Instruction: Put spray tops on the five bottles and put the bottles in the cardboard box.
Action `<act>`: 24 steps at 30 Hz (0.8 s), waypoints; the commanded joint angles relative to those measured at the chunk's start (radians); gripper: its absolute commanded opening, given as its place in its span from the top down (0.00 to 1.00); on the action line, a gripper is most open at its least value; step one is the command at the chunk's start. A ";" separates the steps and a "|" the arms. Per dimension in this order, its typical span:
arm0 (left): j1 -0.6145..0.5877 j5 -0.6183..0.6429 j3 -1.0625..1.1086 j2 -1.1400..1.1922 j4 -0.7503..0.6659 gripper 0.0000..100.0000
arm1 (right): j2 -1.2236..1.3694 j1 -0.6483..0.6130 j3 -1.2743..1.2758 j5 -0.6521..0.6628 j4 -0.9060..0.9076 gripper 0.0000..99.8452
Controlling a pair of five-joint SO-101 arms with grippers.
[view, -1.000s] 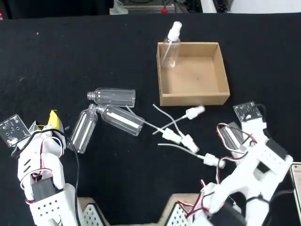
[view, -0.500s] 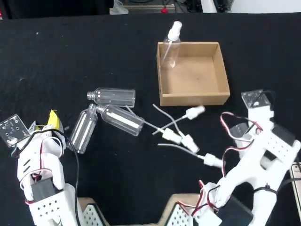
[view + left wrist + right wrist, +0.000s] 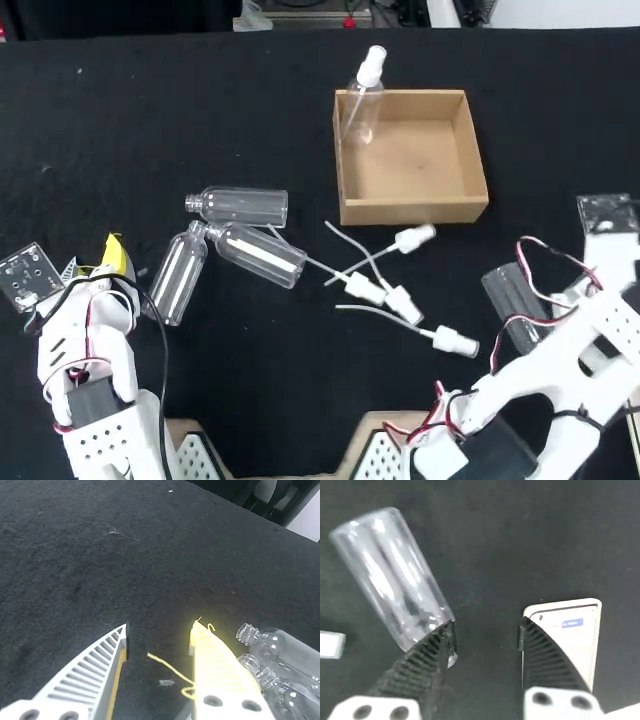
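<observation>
My right gripper (image 3: 485,625) fingers apart, nothing held; bottle (image 3: 395,575) lies just beside one finger near table (image 3: 150,100) right edge, awaiting spray top (image 3: 455,342), I judge. My left gripper (image 3: 160,627) apart, midway along the left side. One capped bottle (image 3: 362,100) stands in cardboard box (image 3: 410,212).

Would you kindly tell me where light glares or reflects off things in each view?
High view: pale streaks on the three clustered bottles, while the black table cover stays matte. Right wrist view: white reflections run along the clear bottle beside the right gripper. Left wrist view: small glints on two bottle necks.
</observation>
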 commanded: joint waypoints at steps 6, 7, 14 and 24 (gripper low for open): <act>0.005 -0.012 -0.008 -0.005 -0.003 0.80 | 0.002 0.086 0.133 0.175 -0.201 0.82; 0.005 -0.012 -0.008 -0.005 -0.003 0.80 | 0.002 0.086 0.154 0.198 -0.216 0.82; 0.005 -0.012 -0.008 -0.005 -0.003 0.80 | -0.005 0.081 0.255 0.256 -0.221 0.82; 0.007 -0.012 -0.007 -0.005 -0.003 0.80 | -0.007 -0.143 0.177 0.184 0.129 0.82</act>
